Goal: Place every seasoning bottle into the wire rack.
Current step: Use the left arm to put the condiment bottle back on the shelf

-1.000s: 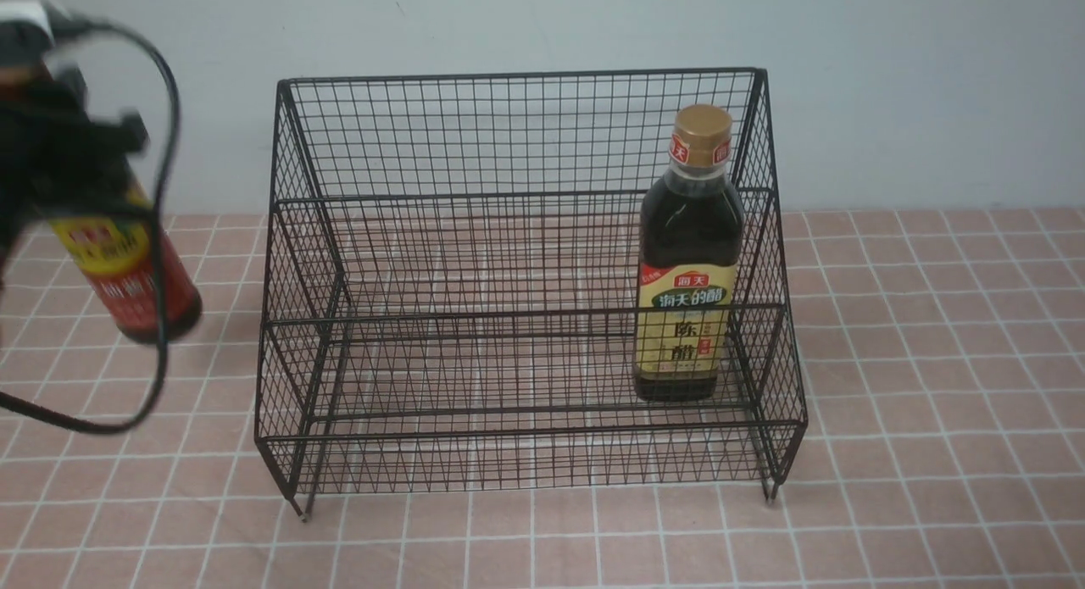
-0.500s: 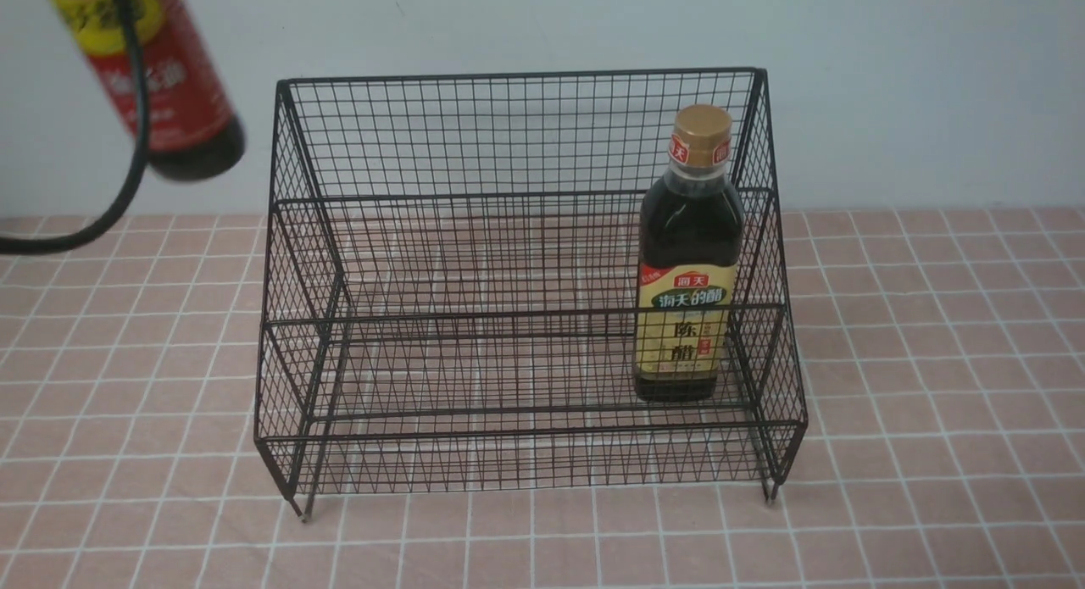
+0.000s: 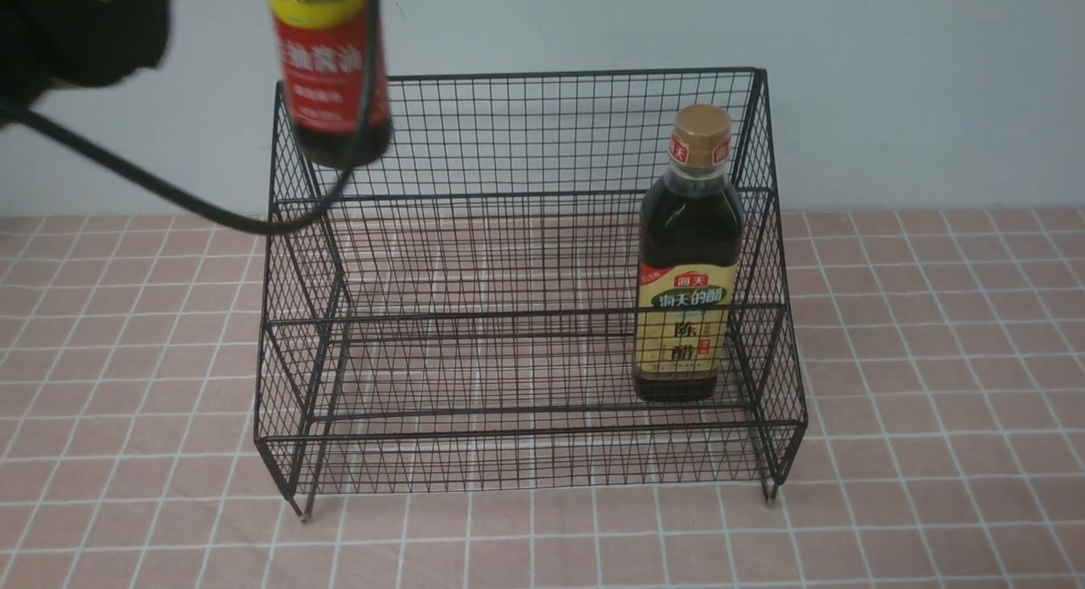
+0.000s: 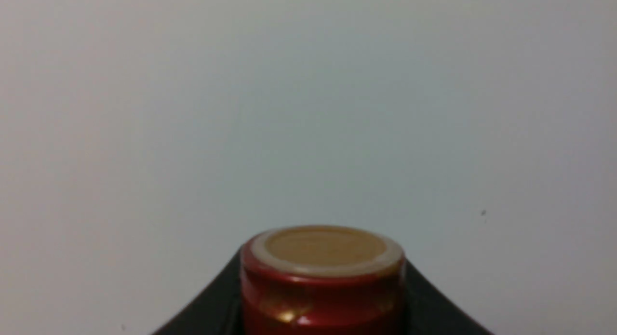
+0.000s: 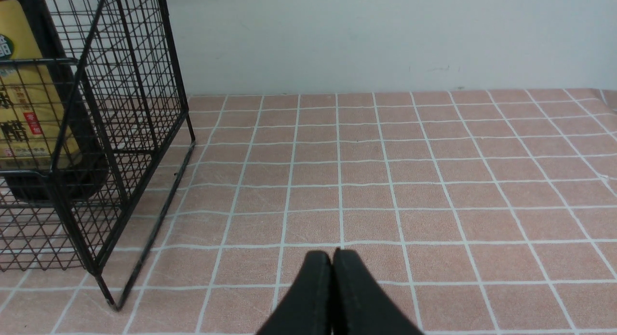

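Fingertips [image 4: 224,301] of the left gripper [image 4: 323,301] are gripping the slim bottle [image 4: 323,287], its cap showing only in the left wrist view. Right gripper [image 5: 336,258] is staying out of the front view, jaws together.

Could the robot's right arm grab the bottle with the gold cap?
Probably yes: the right gripper is shut and holds nothing, and the bottle's cap pokes up uncovered. But it should reach from above, because wire mesh crosses the lower label.
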